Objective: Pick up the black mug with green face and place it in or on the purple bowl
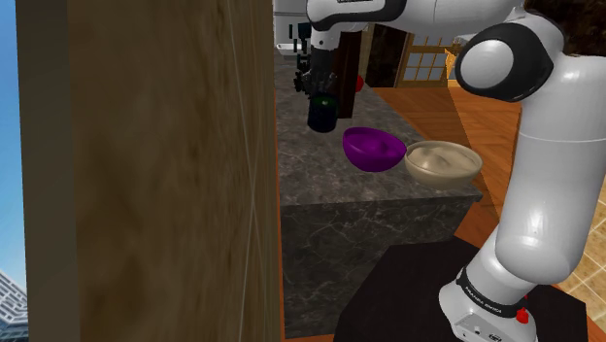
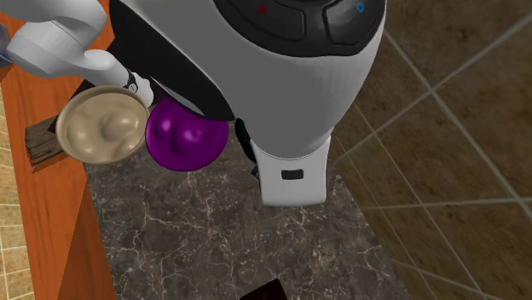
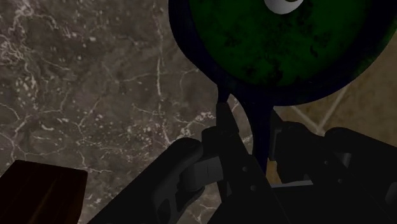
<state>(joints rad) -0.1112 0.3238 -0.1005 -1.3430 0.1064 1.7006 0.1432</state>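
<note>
Grasp is judged made, lift and placing left | hand [image 1: 317,87] is closed on the handle of the mug [image 1: 323,115] | mug is seen low at the tabletop [image 1: 320,173], near the purple bowl [image 1: 374,149], outside it.

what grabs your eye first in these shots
The glossy purple bowl stands out on the dark veined stone counter, a beige bowl beside it toward the shoulder view's right. Farther back, the black gripper hangs right over a dark mug that looks green within its dark rim in the wrist view.
</note>
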